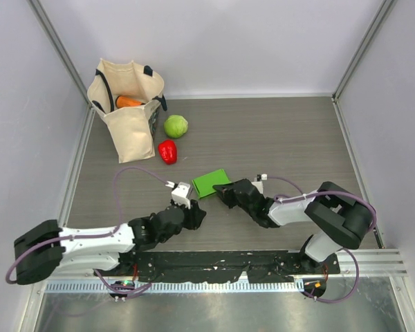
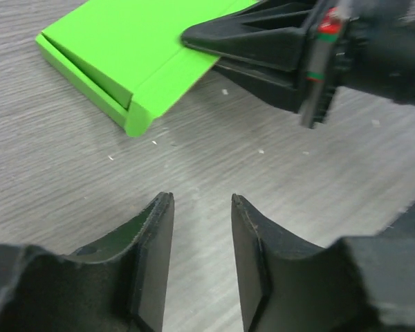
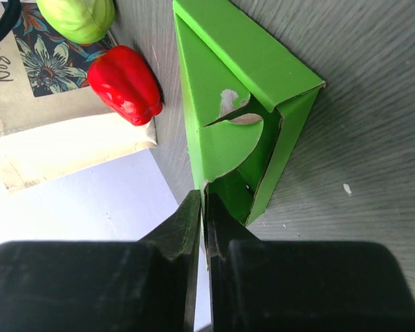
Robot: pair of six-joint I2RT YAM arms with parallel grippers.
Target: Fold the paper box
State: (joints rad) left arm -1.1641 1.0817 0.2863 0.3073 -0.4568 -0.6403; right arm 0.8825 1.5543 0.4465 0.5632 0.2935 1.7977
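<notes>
The paper box (image 1: 211,182) is bright green card, folded into a flat sleeve, and lies mid-table. The right wrist view shows its open end with a curved flap (image 3: 232,138) tucked inside. My right gripper (image 1: 219,191) reaches in from the right and is shut on the box's side wall (image 3: 202,197) at the near corner. In the left wrist view the box (image 2: 124,48) lies ahead, with the right gripper's fingers (image 2: 256,41) pinching its edge. My left gripper (image 2: 202,198) is open and holds nothing. It sits just short of the box, at the box's near-left side (image 1: 196,209).
A red pepper (image 1: 167,151) and a round pale-green vegetable (image 1: 176,126) lie behind the box. Left of them stands a cream tote bag (image 1: 128,104) with an orange item inside. Grey walls close the table at the back and both sides.
</notes>
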